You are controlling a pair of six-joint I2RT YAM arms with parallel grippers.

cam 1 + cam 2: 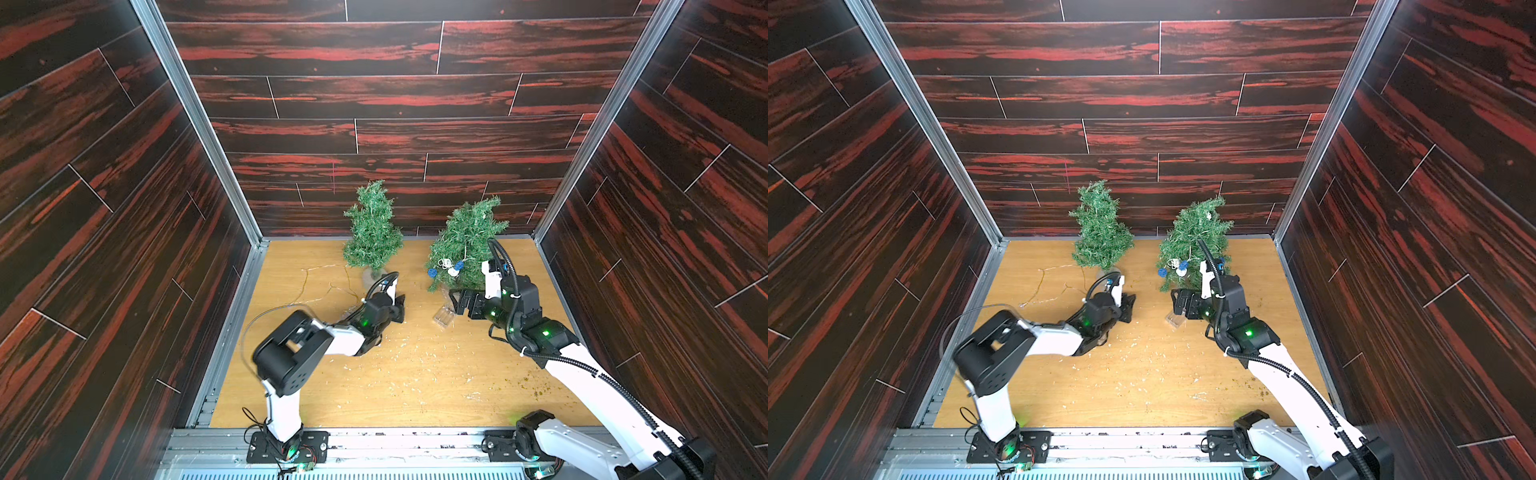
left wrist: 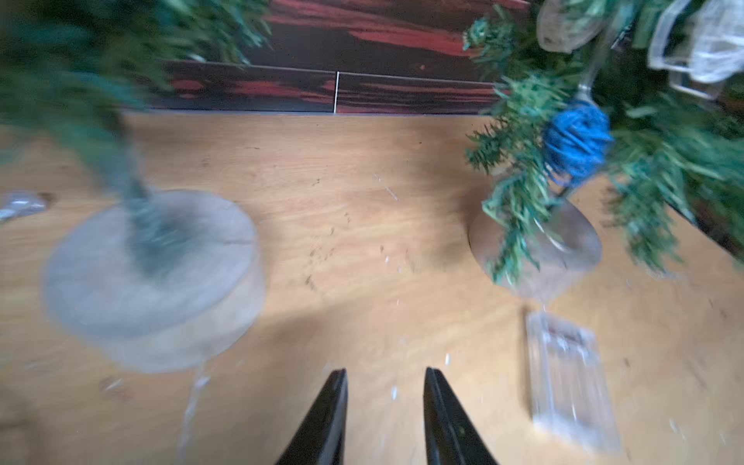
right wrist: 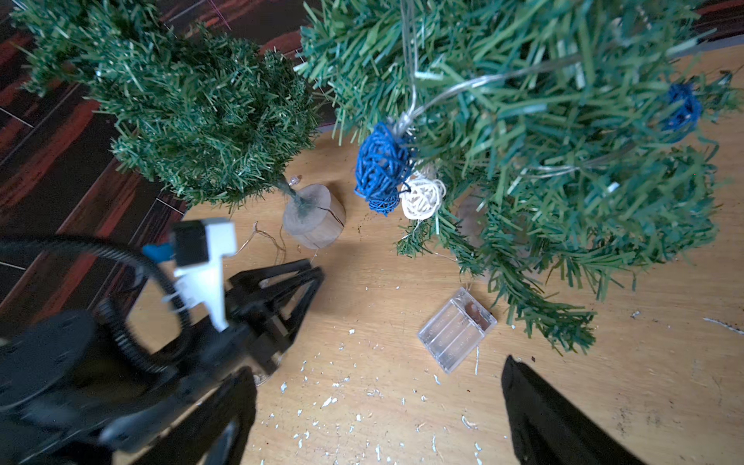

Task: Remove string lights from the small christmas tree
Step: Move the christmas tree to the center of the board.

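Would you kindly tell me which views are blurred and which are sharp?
Left wrist view: motion-blurred throughout, the wooden base smeared, the blue woven ball soft but recognisable. Right wrist view: the battery box and foliage crisp, only the left arm in the foreground blurred. Both top views: sharp, evenly lit.

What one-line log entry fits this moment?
left gripper: open, empty | right gripper: open, by battery box | ball lights: on right tree | wire strand: on table
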